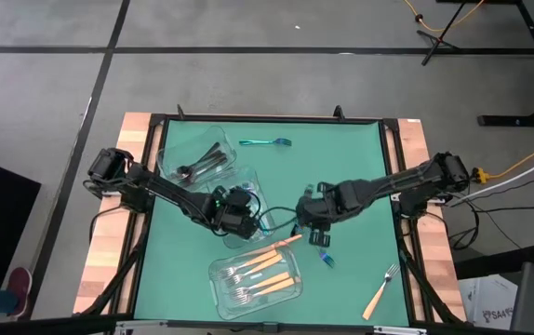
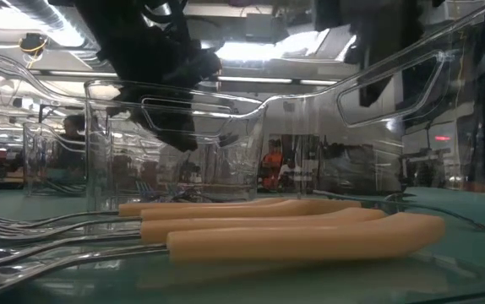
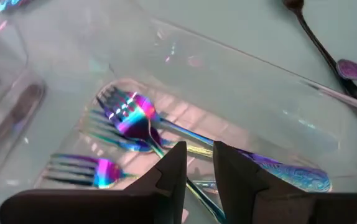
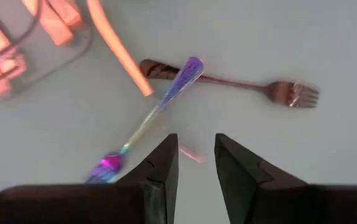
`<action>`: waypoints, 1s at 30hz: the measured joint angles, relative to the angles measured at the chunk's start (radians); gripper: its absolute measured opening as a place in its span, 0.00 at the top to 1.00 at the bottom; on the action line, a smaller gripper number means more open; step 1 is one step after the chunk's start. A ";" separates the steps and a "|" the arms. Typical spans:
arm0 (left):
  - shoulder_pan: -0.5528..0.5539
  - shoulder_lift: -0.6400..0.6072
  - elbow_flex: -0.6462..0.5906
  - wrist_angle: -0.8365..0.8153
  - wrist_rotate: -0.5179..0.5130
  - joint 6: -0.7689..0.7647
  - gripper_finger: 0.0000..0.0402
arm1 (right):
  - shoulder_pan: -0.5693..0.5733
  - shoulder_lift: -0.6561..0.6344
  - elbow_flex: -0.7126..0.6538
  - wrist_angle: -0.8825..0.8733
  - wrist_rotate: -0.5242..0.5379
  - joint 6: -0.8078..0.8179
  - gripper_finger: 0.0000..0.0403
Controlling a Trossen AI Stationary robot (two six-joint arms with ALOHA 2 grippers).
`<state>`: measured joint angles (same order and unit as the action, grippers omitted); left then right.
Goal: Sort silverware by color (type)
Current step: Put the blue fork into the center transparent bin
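Left tool (image 3: 197, 163) sits over the middle clear plastic container (image 1: 248, 181) on the green table (image 1: 341, 167), just left of centre. Fingers (image 3: 169, 171) parted by a narrow gap, nothing gripped between them. Directly below it in the wrist view: iridescent blue-purple-teal forks (image 3: 132, 118) lying in that container, tines fanned together, handles running under the fingers.

Right tool (image 4: 194, 158) hangs just right of centre, above bare table. Narrow gap as well, holding nothing. Under it lies a loose iridescent utensil (image 4: 160, 115), its handle end crossing over a dark fork (image 4: 253, 84) lying flat. An orange handle (image 4: 117, 46) passes just beside them.

Sorted so far:
- Far-left clear container (image 1: 193, 149): all-black utensils (image 1: 202, 164) inside.
- Near clear container (image 1: 290, 290): silver forks with orange handles (image 1: 262, 279) lying side by side; low view shows three handles (image 2: 293, 230) stacked close, tines pointing left.
- One more orange-handled fork (image 1: 281, 246) rests tilted across that container's far rim, handle sticking out toward the right tool.

Loose on the table:
- Teal iridescent fork (image 1: 265, 142) near the far edge, well apart from both arms.
- Orange-handled silver fork (image 1: 381, 292) near the front right corner.
- Small blue-tinted piece (image 1: 324, 256) just below the right tool; can't tell which utensil it is.
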<state>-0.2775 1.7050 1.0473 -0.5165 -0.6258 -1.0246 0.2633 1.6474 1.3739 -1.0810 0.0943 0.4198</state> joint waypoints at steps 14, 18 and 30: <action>-0.033 0.001 0.000 0.039 -0.027 0.144 0.82 | 0.225 -0.001 -0.186 0.171 0.028 0.496 0.77; -0.048 0.001 0.000 0.039 -0.039 0.144 0.82 | 0.256 -0.001 -0.247 0.273 0.055 0.555 0.77; -0.071 0.001 0.000 0.039 -0.044 0.143 0.82 | 0.260 0.000 -0.398 0.464 0.132 0.582 0.77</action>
<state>-0.3489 1.7061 1.0473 -0.4770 -0.6697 -0.8814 0.5236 1.6470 0.9759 -0.6170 0.2260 1.0019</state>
